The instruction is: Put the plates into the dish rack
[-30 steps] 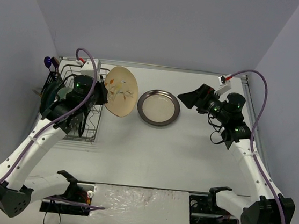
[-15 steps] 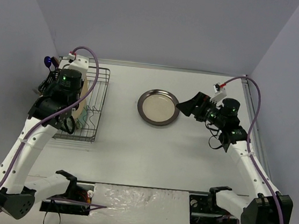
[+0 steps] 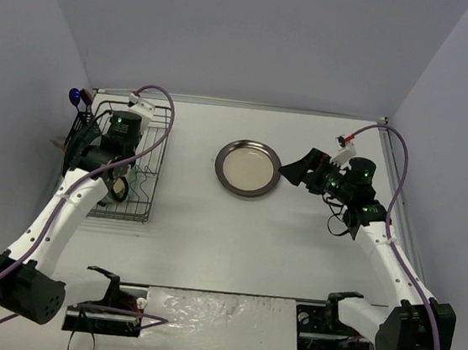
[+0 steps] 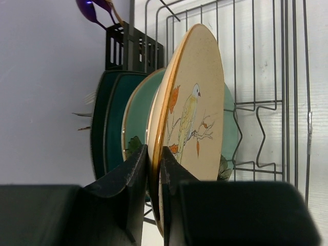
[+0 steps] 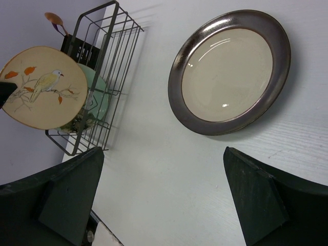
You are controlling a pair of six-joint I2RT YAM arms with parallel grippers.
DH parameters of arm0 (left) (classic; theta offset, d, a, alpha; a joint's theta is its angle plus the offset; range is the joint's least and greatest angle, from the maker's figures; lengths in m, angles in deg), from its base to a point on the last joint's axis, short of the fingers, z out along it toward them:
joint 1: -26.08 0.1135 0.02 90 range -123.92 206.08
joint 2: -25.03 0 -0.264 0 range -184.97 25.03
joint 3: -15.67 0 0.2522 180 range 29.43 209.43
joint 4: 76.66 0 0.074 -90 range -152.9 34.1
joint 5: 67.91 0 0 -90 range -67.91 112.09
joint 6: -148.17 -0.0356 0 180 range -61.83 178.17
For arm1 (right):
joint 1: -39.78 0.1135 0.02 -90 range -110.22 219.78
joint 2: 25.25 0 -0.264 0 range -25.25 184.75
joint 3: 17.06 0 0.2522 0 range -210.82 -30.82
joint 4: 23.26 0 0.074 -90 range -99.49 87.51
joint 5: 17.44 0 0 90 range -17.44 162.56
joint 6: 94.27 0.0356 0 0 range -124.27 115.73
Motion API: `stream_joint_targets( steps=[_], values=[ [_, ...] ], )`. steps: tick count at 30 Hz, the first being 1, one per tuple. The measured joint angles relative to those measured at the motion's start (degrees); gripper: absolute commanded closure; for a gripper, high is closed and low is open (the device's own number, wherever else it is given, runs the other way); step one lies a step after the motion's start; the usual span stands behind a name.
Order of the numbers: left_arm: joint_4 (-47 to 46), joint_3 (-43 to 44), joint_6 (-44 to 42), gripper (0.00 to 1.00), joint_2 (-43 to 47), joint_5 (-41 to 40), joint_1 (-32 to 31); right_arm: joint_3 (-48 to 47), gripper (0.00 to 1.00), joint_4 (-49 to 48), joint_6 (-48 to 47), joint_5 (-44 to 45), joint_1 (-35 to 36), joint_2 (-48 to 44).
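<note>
My left gripper (image 4: 155, 154) is shut on the rim of the cream floral plate (image 4: 197, 102), which it holds upright on edge in the black wire dish rack (image 4: 266, 107). Beside it in the rack stand the pale mint plate (image 4: 137, 117) and two dark teal plates (image 4: 105, 128). The brown-rimmed plate (image 3: 248, 168) lies flat on the table and shows large in the right wrist view (image 5: 230, 72). My right gripper (image 3: 293, 172) is open and empty just right of that plate, its jaws wide apart (image 5: 164, 195). The left gripper (image 3: 117, 185) is over the rack (image 3: 157, 145).
The rack's black cutlery caddy (image 4: 133, 48) holds a purple spoon (image 4: 92, 10) by the left wall. The rack's right part (image 5: 110, 61) has free tines. Grey walls close in the table on three sides.
</note>
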Motion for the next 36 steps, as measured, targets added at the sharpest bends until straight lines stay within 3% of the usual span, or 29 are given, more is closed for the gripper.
stream_joint_targets(
  steps=[18, 24, 36],
  values=[
    [-5.6, -7.9, 3.4, 0.99, -2.7, 7.0, 3.1, 2.9, 0.00, -2.2, 0.2, 0.0, -0.4, 3.4],
    [-6.3, -9.6, 4.1, 0.76, -2.7, 7.5, 3.3, 3.4, 0.00, -4.0, 0.5, 0.0, -0.4, 4.9],
    [-7.7, -9.7, 4.6, 0.17, 0.3, 3.9, 3.7, 3.4, 0.04, -10.0, 3.4, 1.7, -0.4, 14.7]
  ],
)
